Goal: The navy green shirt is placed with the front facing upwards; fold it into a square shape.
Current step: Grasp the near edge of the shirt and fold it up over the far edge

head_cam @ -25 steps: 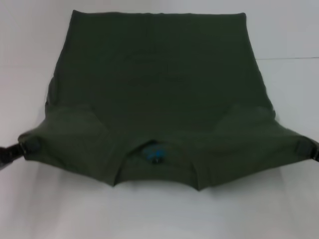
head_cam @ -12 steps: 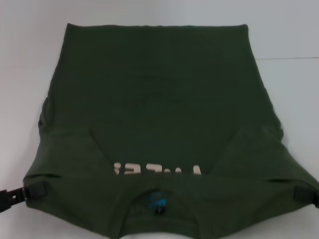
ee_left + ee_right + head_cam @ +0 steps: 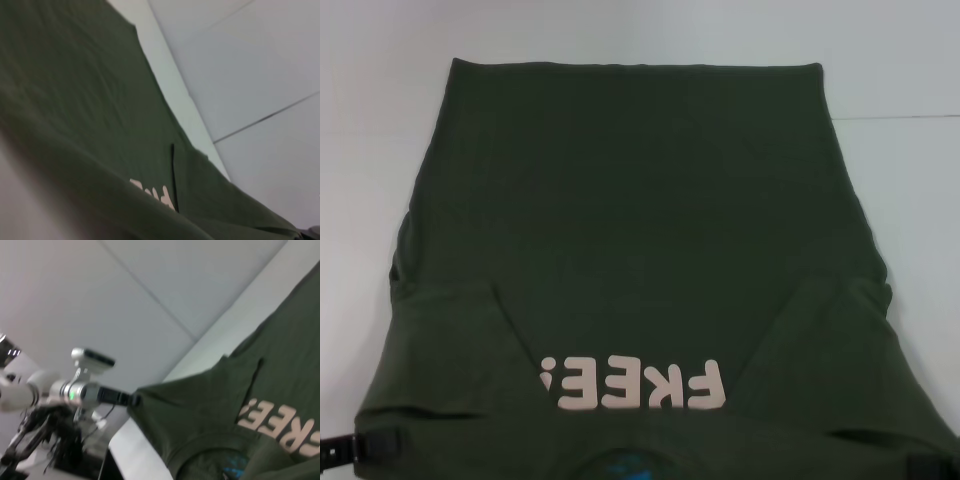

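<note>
Navy green shirt (image 3: pixel 630 230) front-up, print showing, both sleeves folded in. Left gripper (image 3: pixel 365 441) & right gripper (image 3: pixel 932 466) each pinch a shoulder corner; folding the body remains.

My left pincer (image 3: pixel 134 399) ends in slim black fingers on a white, rounded wrist with a green light, black cables trailing below; my right pincer (image 3: pixel 930 465) appears black too.
</note>
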Robot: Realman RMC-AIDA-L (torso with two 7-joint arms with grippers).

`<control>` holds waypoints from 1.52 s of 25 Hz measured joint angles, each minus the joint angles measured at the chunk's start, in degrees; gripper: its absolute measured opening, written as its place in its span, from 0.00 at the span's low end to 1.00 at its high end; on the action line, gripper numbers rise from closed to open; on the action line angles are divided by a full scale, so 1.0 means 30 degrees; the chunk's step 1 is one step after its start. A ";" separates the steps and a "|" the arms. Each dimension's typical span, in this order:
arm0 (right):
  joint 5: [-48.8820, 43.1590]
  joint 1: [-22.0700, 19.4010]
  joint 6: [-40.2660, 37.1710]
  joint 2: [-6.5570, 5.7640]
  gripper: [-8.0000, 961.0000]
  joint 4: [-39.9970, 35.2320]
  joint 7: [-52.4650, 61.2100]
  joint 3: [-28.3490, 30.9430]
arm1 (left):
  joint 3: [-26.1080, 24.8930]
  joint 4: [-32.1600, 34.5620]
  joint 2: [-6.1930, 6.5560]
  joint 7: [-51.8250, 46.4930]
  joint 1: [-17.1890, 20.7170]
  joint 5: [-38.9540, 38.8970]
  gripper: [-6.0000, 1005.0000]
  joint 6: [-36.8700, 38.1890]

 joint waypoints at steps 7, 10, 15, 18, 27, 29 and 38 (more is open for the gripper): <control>-0.0011 0.0296 -0.0003 -0.0217 0.06 0.0087 0.0244 -0.1490 | 0.0366 0.0045 0.0089 -0.0243 -0.0230 0.0946 0.17 0.0161; -0.0011 0.0308 -0.0012 -0.0238 0.06 0.0036 0.0291 -0.1431 | 0.0321 0.0043 0.0145 -0.0280 -0.0291 0.1006 0.17 0.0195; 0.0100 0.0292 0.0042 -0.0244 0.06 -0.0032 0.0298 -0.0324 | -0.0035 -0.0158 0.0119 -0.0169 -0.0663 0.0272 0.17 -0.0194; 0.0142 0.0212 0.0070 -0.0209 0.06 -0.0059 0.0286 0.1187 | -0.0369 -0.0523 0.0091 -0.0173 -0.0862 -0.0478 0.17 -0.0709; 0.0169 0.0188 0.1219 -0.0032 0.06 -0.0061 0.0232 0.4936 | -0.1070 -0.1782 0.0166 -0.0067 -0.1089 -0.2591 0.18 -0.3292; 0.0178 0.0303 0.1902 0.0088 0.06 0.0035 0.0280 0.5380 | -0.1388 -0.2079 0.0164 -0.0031 -0.1083 -0.3063 0.18 -0.3920; 0.0355 0.1473 0.5705 0.1154 0.06 0.0257 0.0486 0.6686 | -0.1725 -0.4210 -0.0209 0.1372 -0.1860 -0.5032 0.18 -0.7688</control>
